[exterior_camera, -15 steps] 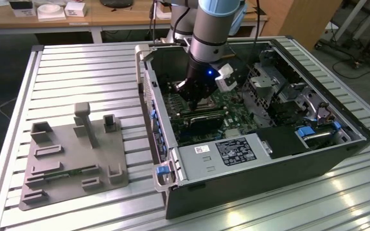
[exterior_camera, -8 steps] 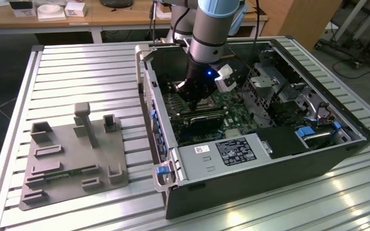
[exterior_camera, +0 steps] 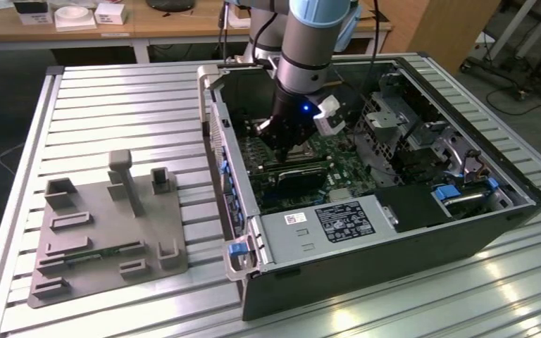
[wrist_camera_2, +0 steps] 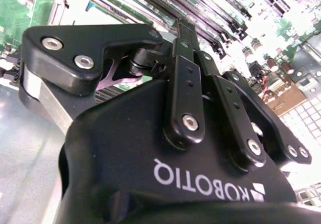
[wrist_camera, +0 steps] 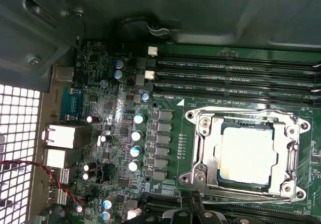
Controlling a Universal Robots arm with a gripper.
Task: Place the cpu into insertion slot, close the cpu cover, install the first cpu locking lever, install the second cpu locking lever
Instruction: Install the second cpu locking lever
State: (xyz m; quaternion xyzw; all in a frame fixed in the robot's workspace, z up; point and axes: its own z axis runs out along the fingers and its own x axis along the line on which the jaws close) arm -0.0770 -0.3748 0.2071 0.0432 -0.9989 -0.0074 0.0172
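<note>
Slatted metal table (exterior_camera: 110, 105), open computer case (exterior_camera: 496, 225) on it. Chip (wrist_camera: 248, 155): seated in its socket (wrist_camera: 202, 156) on the green board (wrist_camera: 165, 103), silver cover frame (wrist_camera: 244, 117) lying flat around it. My claw (exterior_camera: 284, 144): low inside the case over the board; its fingers are together. Grey fixture block (exterior_camera: 110, 232): beside the case.

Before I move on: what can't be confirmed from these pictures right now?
- Insertion slot: in the first wrist view the cpu and cpu cover lie over it.
- Locking levers: latched or free is too fine to tell in the first wrist view.
- Socket in the exterior view: the arm blocks it.
</note>
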